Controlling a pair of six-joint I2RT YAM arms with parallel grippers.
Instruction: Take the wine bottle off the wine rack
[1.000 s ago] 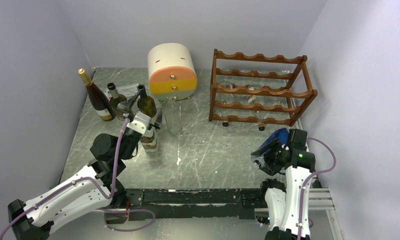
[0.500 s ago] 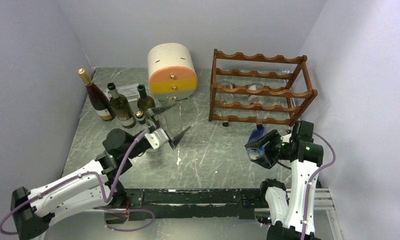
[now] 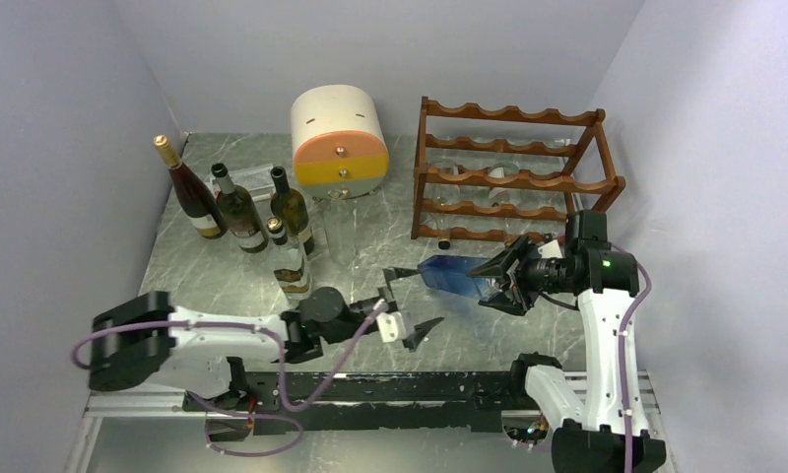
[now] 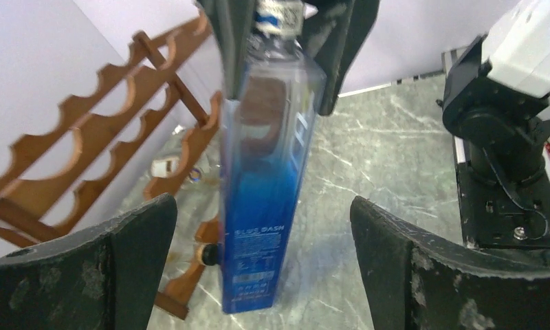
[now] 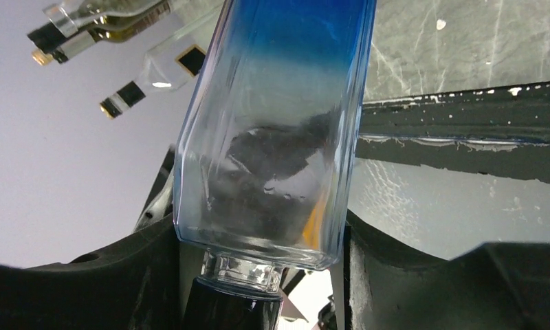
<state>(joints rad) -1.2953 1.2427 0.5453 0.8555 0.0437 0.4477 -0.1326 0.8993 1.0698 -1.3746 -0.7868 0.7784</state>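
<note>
- The right gripper (image 3: 501,279) is clamped on the neck end of a square clear glass bottle with a blue lower half (image 3: 454,276), its fingers pressed on either side of the shoulder.
- The bottle is held at a slant, off the rack, and its base reaches out away from that gripper toward the left one.
- The left gripper (image 3: 410,301) faces the bottle's base with its fingers spread wide apart, touching nothing.
- Just behind the right gripper stands the dark reddish-brown wooden wine rack with wavy rails (image 3: 513,179) on the grey marbled tabletop (image 3: 400,246).
- Farther beyond the left gripper is a rounded cream-and-orange drawer unit (image 3: 339,138).
- Farthest, a cluster of upright glass bottles (image 3: 237,212) stands beside that unit.
</note>
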